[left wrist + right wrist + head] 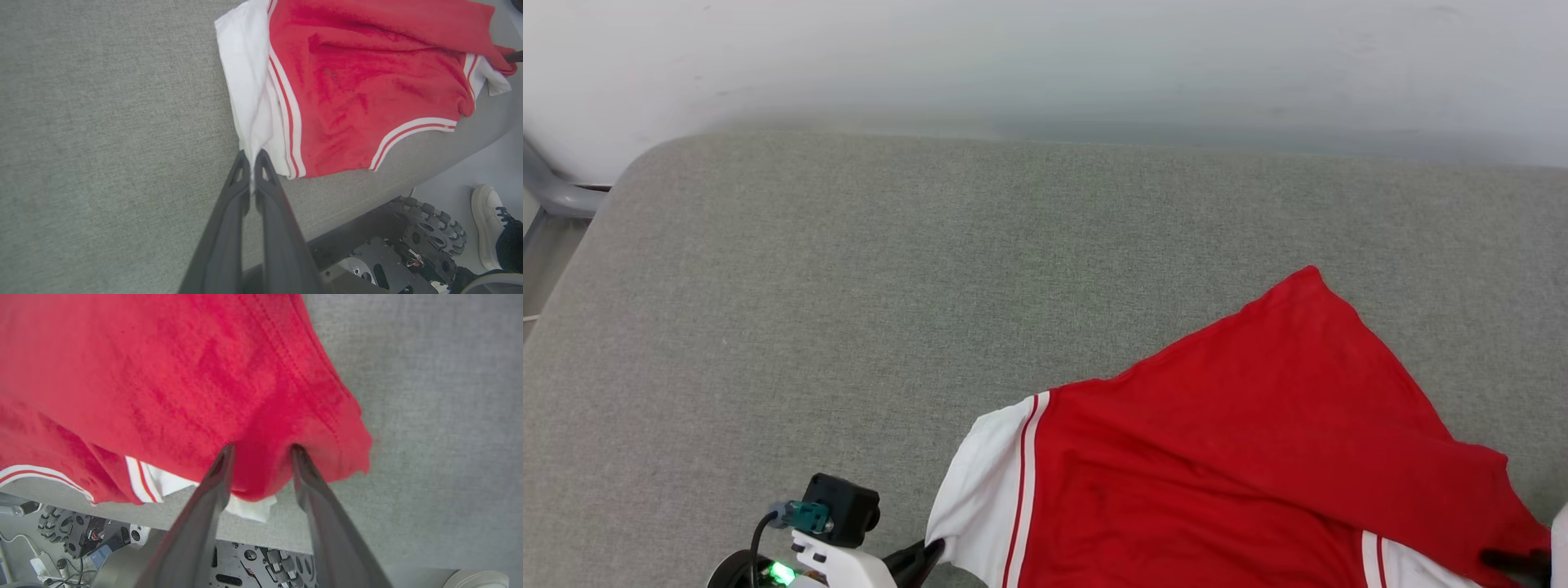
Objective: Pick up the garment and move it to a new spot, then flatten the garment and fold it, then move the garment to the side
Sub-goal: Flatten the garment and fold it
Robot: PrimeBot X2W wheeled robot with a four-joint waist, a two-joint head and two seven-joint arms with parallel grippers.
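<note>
The likely limp, light jersey (1225,457) is being pinched at the sleeve (245,81) by the left gripper (252,157), its red edge (261,477) being straddled by the spread right gripper (261,448).

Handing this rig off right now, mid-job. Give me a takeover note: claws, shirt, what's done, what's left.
Left claw: shut on the garment, pinching its white sleeve edge.
Right claw: fingers apart, with the red hem bunched between them, apparently not pinched.
Garment: on the grey padded surface, near its front edge and towards the robot's right. It is wrinkled, with a plain red side up.
Done: the garment is down on the surface.
Left: flatten it, fold it, then move it to the side.
</note>
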